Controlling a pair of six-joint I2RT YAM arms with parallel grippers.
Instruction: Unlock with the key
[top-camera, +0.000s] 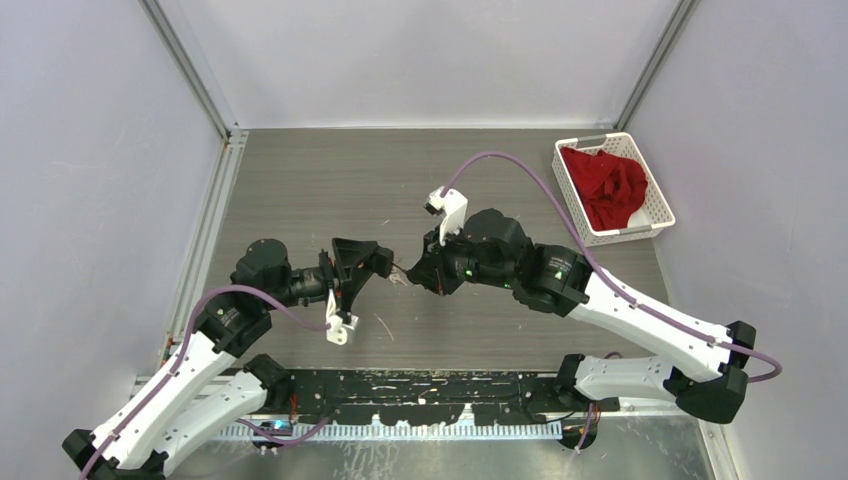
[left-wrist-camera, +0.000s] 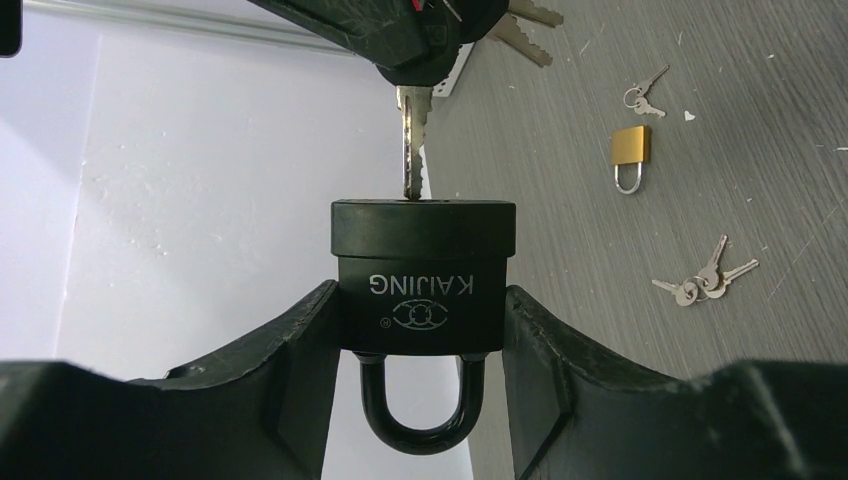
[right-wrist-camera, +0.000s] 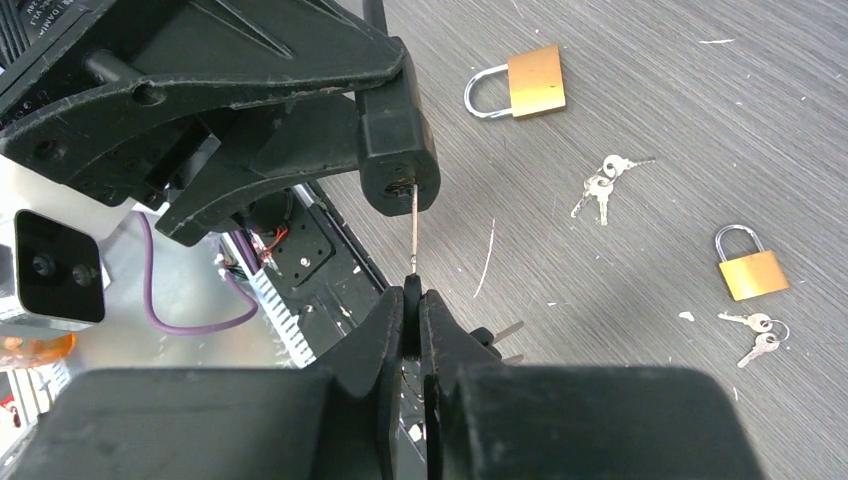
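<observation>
A black padlock (left-wrist-camera: 422, 270) marked KAIJING is clamped by its body between the fingers of my left gripper (left-wrist-camera: 420, 305), above the table. Its shackle (left-wrist-camera: 422, 420) points back toward the wrist, with both legs seated in the body. My right gripper (right-wrist-camera: 412, 300) is shut on the black head of a key. The silver key blade (right-wrist-camera: 414, 232) runs straight to the keyhole in the padlock's end face (right-wrist-camera: 398, 170). The tip sits at or just inside the slot and most of the blade (left-wrist-camera: 411, 150) shows. In the top view both grippers meet mid-table, left gripper (top-camera: 372, 262) facing right gripper (top-camera: 418, 275).
Two brass padlocks (right-wrist-camera: 530, 82) (right-wrist-camera: 750, 268) and two small key bunches (right-wrist-camera: 600, 185) (right-wrist-camera: 757, 335) lie on the grey table. Spare keys (left-wrist-camera: 520, 30) hang by the held key. A white basket (top-camera: 655, 190) with a red cloth (top-camera: 612, 187) stands at the back right.
</observation>
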